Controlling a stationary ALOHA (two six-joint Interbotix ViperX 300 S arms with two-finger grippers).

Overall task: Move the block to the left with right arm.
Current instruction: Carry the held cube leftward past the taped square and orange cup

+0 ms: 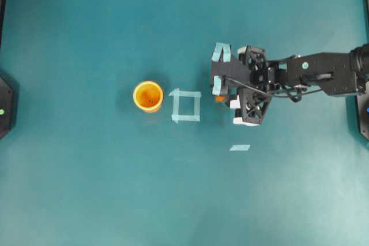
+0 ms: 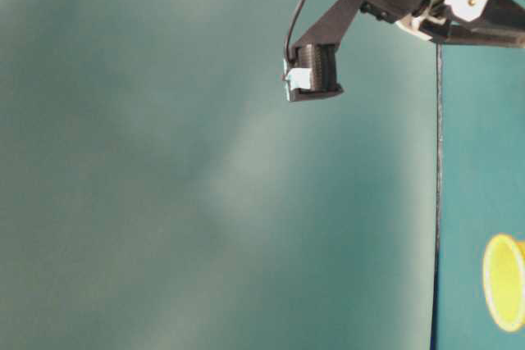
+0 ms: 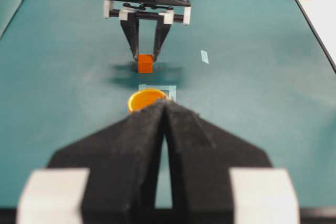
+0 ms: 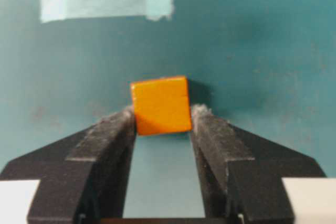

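The right claw (image 4: 163, 121) is straddling the block (image 4: 160, 104), its two fingertips pressing against the cube's opposite sides, so it is grasping the block or very nearly so. The block is sitting on the teal tabletop (image 1: 86, 188), just at the three o'clock side of the tape square (image 1: 186, 106) in the overhead view, with the yellow cup (image 1: 148, 96) beyond the square at nine o'clock. The claw is coming in low from the three o'clock side, probably so a firm pinch can carry the cube leftward. The left claw (image 3: 164, 150) is resting clenched, fingers pressed together, parked well back and facing the scene, likely to keep out of the way.
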